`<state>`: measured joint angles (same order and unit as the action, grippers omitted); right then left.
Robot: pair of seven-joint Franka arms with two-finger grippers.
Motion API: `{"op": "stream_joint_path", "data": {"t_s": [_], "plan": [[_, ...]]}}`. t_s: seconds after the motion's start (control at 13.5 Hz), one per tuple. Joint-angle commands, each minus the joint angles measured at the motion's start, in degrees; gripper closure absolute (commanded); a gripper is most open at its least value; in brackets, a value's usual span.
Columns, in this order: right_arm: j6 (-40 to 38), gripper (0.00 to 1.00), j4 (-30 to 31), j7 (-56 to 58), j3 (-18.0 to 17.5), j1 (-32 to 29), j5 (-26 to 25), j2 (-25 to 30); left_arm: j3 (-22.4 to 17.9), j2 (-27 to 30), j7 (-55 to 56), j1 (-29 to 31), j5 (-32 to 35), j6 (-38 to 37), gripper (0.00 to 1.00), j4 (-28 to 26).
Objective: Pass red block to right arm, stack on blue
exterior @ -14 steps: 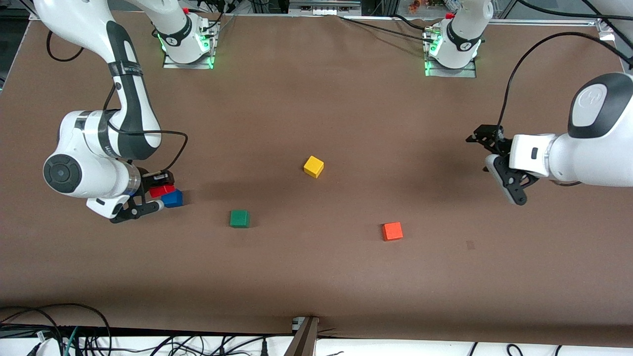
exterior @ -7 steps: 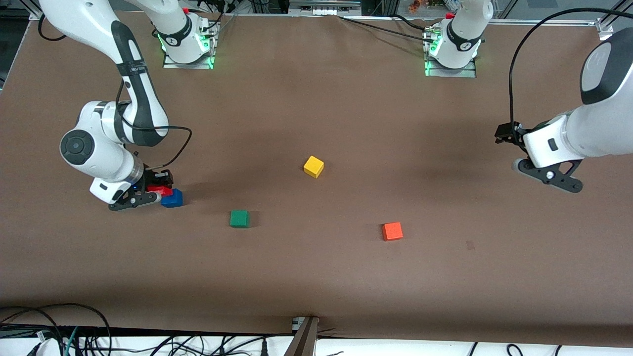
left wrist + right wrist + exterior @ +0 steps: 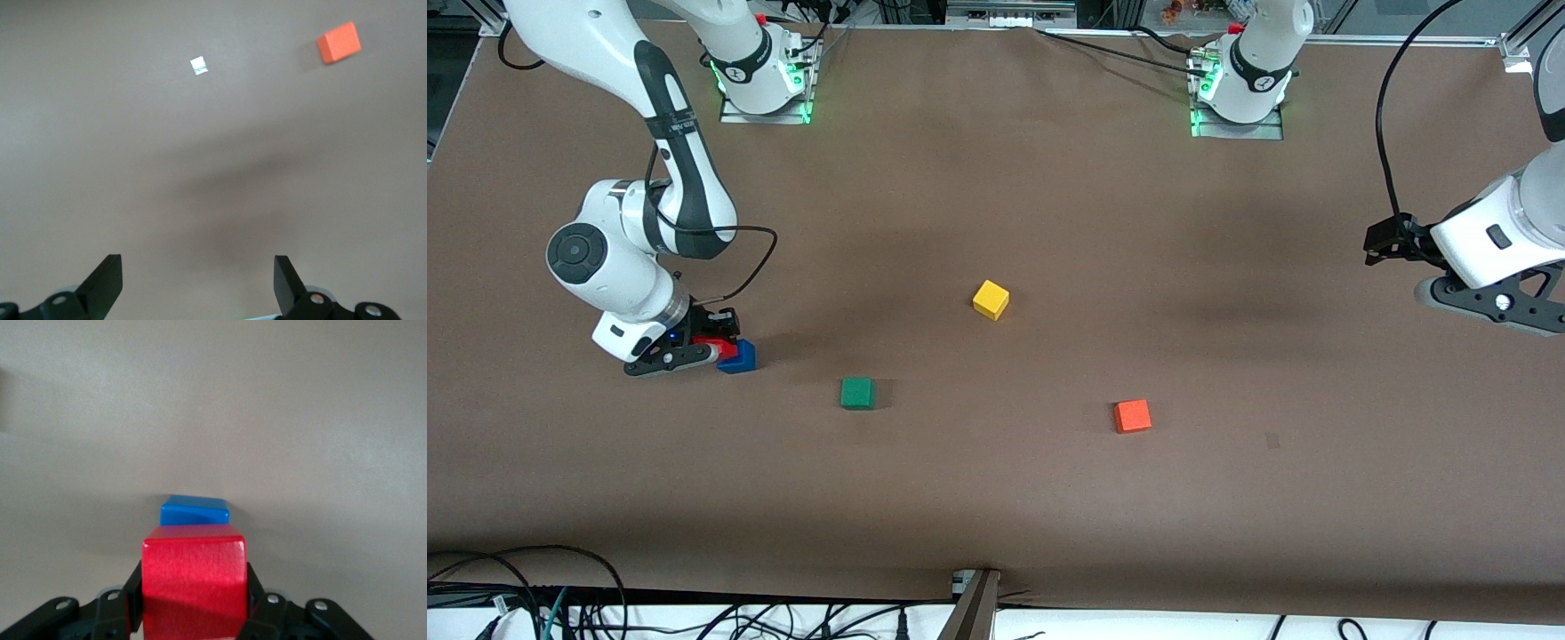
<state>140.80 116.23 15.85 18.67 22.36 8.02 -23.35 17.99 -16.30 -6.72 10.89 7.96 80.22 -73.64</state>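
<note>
My right gripper (image 3: 713, 345) is shut on the red block (image 3: 716, 344) at the right arm's end of the table. It holds the block low, right over the blue block (image 3: 737, 357), which stands on the table. In the right wrist view the red block (image 3: 194, 577) sits between the fingers (image 3: 131, 595), with the blue block (image 3: 194, 511) just past it and partly hidden by it. I cannot tell whether the two blocks touch. My left gripper (image 3: 1525, 311) is open and empty, raised over the left arm's end of the table; its fingertips (image 3: 107, 280) show in the left wrist view.
A yellow cube (image 3: 991, 300) lies mid-table. A green cube (image 3: 857, 393) and an orange cube (image 3: 1132, 415) lie nearer the front camera. The orange cube (image 3: 339, 42) also shows in the left wrist view, with a small white scrap (image 3: 198, 65).
My right gripper has come down and in with the red block, close over the blue block. My left arm has swung away toward its end of the table.
</note>
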Motion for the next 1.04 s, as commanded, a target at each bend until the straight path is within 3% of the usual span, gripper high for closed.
{"op": "stream_joint_path", "data": {"t_s": [0.0, 0.07, 0.15, 0.52, 0.59, 0.67, 0.74, 0.96], "plan": [[2.9, 1.0, 1.54, -1.26, -0.13, 0.23, -1.16, -0.2, -16.46, 9.23, 3.81, -10.26, -7.25, 9.1, 0.0, -11.02], [3.95, 1.0, 1.63, -1.26, -0.22, 0.32, -1.16, -0.64, -17.37, 13.97, 3.73, -10.62, -7.26, 15.95, 0.0, -18.31], [4.39, 1.0, 2.06, -1.35, -0.22, 0.32, -1.16, -0.91, -17.72, 16.54, 3.65, -10.63, -7.0, 18.2, 0.0, -22.04], [4.48, 1.0, 2.25, -1.97, -0.3, 0.49, -1.16, -0.91, -17.73, 17.01, 3.73, -9.75, -6.73, 9.27, 0.0, -22.08], [4.4, 0.94, 2.25, -1.97, -0.3, 0.49, -1.16, -0.91, -17.73, 16.75, 3.73, -9.75, -6.73, 8.73, 0.0, -21.9], [4.4, 0.58, 2.16, -1.97, -0.39, 0.58, -1.16, -0.91, -17.64, 16.57, 3.73, -9.75, -6.73, 8.73, 0.0, -21.73], [4.22, 0.01, 2.16, -1.88, -0.39, 0.75, -1.16, -0.82, -17.64, 16.48, 3.65, -9.75, -7.26, 8.73, 0.0, -21.03], [2.39, 0.0, 0.67, -1.62, -0.39, 1.81, -1.08, 0.49, -17.37, 15.43, 3.03, -9.75, -7.52, 8.9, 0.0, -19.44]]}}
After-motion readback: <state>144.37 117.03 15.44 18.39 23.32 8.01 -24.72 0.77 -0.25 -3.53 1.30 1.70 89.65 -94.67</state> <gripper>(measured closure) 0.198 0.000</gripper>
